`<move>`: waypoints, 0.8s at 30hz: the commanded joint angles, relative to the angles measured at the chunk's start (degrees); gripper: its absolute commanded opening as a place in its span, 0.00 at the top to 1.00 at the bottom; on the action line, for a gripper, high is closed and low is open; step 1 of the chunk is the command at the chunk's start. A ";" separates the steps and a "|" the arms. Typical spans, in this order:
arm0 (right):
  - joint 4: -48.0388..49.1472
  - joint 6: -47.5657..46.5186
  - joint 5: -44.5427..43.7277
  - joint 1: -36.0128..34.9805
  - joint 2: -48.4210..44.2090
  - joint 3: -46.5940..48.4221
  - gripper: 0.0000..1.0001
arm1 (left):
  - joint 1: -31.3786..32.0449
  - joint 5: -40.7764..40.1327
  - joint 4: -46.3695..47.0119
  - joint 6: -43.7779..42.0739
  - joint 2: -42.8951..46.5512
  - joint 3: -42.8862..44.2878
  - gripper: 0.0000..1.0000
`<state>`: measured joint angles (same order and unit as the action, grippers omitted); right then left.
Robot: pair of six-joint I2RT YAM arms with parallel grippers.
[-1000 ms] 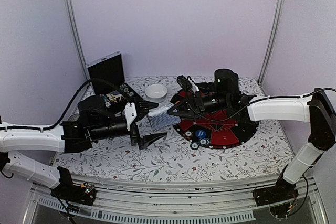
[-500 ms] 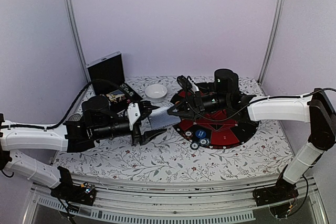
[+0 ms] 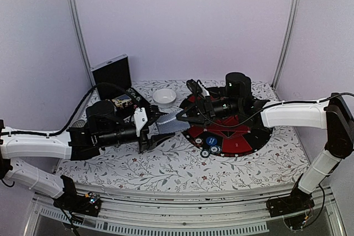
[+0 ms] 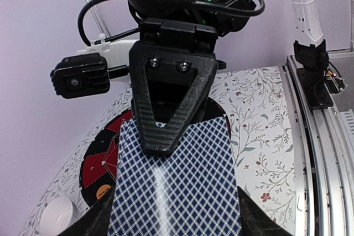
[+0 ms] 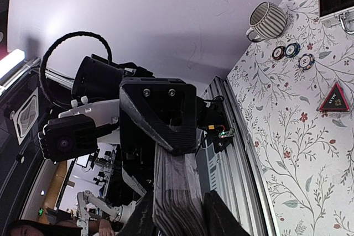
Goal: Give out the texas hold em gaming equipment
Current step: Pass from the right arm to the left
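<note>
A deck of playing cards point(image 3: 166, 124) with blue-white diamond backs hangs in the air between both arms. My left gripper point(image 3: 152, 131) holds its near end; in the left wrist view its fingers press both long edges of the deck point(image 4: 171, 186). My right gripper point(image 3: 180, 117) is at the far end, one finger point(image 4: 166, 109) lying flat on the top card. In the right wrist view the deck point(image 5: 177, 192) stands edge-on between that gripper's jaws, which look slightly loosened. Several poker chips point(image 3: 209, 145) lie on the round red-black board point(image 3: 238, 136).
A white bowl point(image 3: 164, 96) sits behind the deck, and a black silver-edged case point(image 3: 112, 73) stands at the back left. The right wrist view shows a striped mug point(image 5: 266, 20), three chips point(image 5: 292, 52) and a red triangle marker point(image 5: 333, 99) on the floral cloth.
My left gripper has stayed at the deck and its jaws have closed against the deck's edges. The right gripper's jaws have eased apart a little; the deck stays level.
</note>
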<state>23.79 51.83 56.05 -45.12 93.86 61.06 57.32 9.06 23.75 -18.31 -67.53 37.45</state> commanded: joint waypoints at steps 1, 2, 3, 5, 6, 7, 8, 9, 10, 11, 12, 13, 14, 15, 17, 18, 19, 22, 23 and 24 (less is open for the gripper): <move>-0.34 -0.23 -0.41 -0.34 -0.88 1.53 0.64 | -0.59 -0.94 1.23 0.61 0.55 0.67 0.39; -0.90 -0.45 -0.64 -0.32 -0.85 1.66 0.61 | -0.58 -0.84 1.15 0.81 0.55 0.73 0.40; -1.71 -0.76 -0.96 -0.34 -0.86 1.96 0.59 | -0.61 -0.77 1.14 0.96 0.58 0.77 0.40; -3.64 -1.93 -1.76 -0.32 -0.88 2.48 0.54 | -0.71 -0.58 0.97 1.21 0.55 0.86 0.40; -4.45 -2.47 -2.06 -0.36 -0.88 2.68 0.51 | -0.66 -0.67 0.95 1.34 0.62 0.87 0.40; -5.30 -2.91 -2.36 -0.39 -0.88 2.93 0.47 | -0.67 -0.83 0.91 1.34 0.64 0.87 0.40; -6.23 -3.72 -2.88 -0.40 -0.88 3.11 0.43 | -0.71 -0.94 0.89 1.42 0.64 0.95 0.40; -7.72 -4.51 -3.55 -0.46 -0.83 3.48 0.39 | -0.70 -0.97 0.76 1.51 0.64 1.10 0.40; -9.81 -5.26 -4.56 -0.55 -0.73 4.05 0.36 | -0.73 -0.90 0.51 1.62 0.64 1.34 0.39; -12.30 -7.10 -5.71 -0.69 -0.45 4.80 0.34 | -0.79 -0.81 0.25 1.70 0.52 1.62 0.39; -15.11 -8.44 -6.94 -0.85 -0.13 5.84 0.32 | -0.78 -0.76 0.13 1.81 0.43 1.93 0.39; -18.04 -10.32 -8.25 -1.06 0.28 6.95 0.31 | -0.75 -0.63 -0.10 1.97 0.40 2.19 0.39; -20.93 -11.73 -9.42 -1.24 0.65 7.66 0.31 | -0.80 -0.60 -0.14 2.00 0.40 2.26 0.39; -22.86 -13.82 -10.35 -1.21 0.85 8.67 0.30 | -0.81 -0.62 -0.17 2.01 0.43 2.31 0.39; -25.02 -15.52 -12.43 -1.25 0.42 9.76 0.30 | -0.75 -0.77 -0.19 1.96 0.66 2.23 0.39; -25.77 -16.46 -13.47 -1.27 -0.02 9.86 0.30 | -0.80 -0.84 -0.19 1.96 0.79 2.13 0.39; -26.64 -16.97 -14.32 -1.20 -0.39 9.99 0.29 | -0.78 -1.01 -0.15 1.90 1.00 1.96 0.39; -29.12 -18.81 -15.53 -1.18 -0.74 10.77 0.29 | -0.74 -1.21 -0.16 1.79 1.21 1.67 0.40; -30.02 -19.28 -15.53 -1.15 -0.64 11.18 0.29 | -0.79 -1.20 -0.19 1.78 1.17 1.66 0.40; -30.70 -19.64 -15.67 -1.18 -0.54 11.53 0.29 | -0.79 -1.35 -0.08 1.78 1.10 1.66 0.40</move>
<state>-0.49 36.38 43.97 -46.09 94.02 70.48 57.10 8.05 21.80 -16.84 -67.51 38.13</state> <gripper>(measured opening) 0.710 0.606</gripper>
